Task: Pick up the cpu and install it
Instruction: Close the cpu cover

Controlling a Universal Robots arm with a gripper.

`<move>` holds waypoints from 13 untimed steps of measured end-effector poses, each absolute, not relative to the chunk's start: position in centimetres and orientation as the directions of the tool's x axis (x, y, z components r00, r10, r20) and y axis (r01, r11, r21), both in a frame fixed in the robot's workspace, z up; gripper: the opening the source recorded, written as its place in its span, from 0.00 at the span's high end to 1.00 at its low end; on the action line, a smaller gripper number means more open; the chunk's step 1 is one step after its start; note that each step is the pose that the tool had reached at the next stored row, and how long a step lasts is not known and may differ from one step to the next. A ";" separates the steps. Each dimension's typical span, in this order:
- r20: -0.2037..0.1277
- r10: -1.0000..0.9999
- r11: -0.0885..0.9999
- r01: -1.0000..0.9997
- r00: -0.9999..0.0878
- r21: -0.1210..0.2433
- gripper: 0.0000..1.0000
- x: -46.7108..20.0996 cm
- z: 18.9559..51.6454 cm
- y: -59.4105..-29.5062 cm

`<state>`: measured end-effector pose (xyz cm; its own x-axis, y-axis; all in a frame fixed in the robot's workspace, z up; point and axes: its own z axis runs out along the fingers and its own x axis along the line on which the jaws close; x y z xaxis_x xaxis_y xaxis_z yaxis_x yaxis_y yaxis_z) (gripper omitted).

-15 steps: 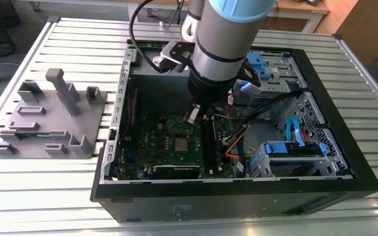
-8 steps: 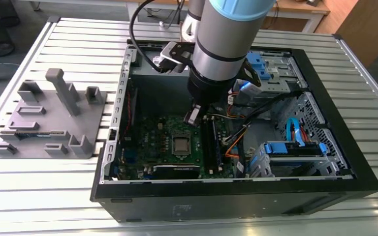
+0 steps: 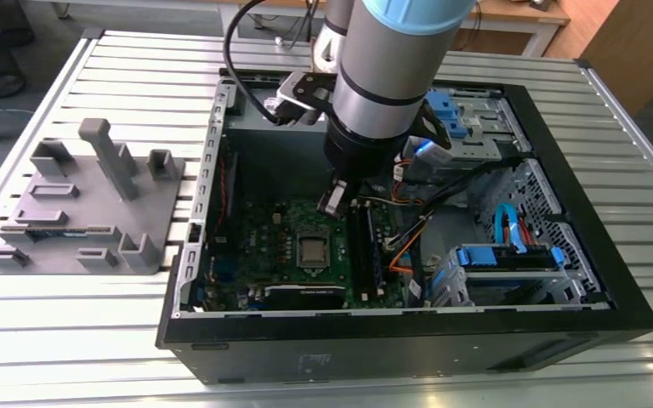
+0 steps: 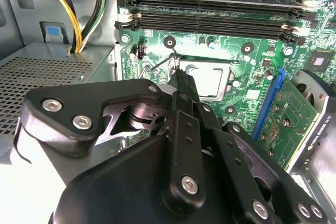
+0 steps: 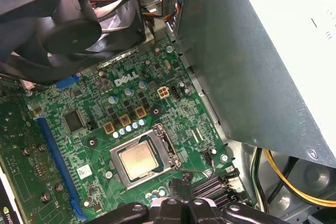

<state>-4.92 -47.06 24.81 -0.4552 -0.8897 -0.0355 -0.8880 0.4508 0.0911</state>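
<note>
The cpu, a small pale silvery square, lies flat inside the dark metal-framed socket of the green board; it also shows in both wrist views as the cpu and the cpu. My gripper hangs low inside the computer case, just beside the socket's edge toward the memory slots. In both wrist views the gripper has its fingers drawn together with nothing between them, close to the thin wire lever of the socket.
A grey plastic holder with a memory stick stands on the slatted table at the exterior view's left. Inside the case are a black fan, a power supply box, memory slots, a graphics card and loose cables.
</note>
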 end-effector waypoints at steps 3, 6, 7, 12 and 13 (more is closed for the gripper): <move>-0.035 -0.890 0.451 -0.888 -0.455 0.091 0.89 -4.9 24.8 -47.1; -0.037 -0.890 0.451 -0.888 -0.455 0.088 0.89 -5.3 24.8 -47.1; -0.037 -0.890 0.451 -0.888 -0.455 0.087 0.89 -5.4 24.8 -47.1; -0.042 -0.890 0.451 -0.889 -0.455 0.079 0.89 -6.7 24.8 -47.5; -0.042 -0.890 0.451 -0.889 -0.455 0.078 0.89 -6.9 24.8 -47.6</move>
<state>-6.95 -47.59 24.77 -0.4547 -0.8896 -0.0422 -0.8892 0.4508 0.0780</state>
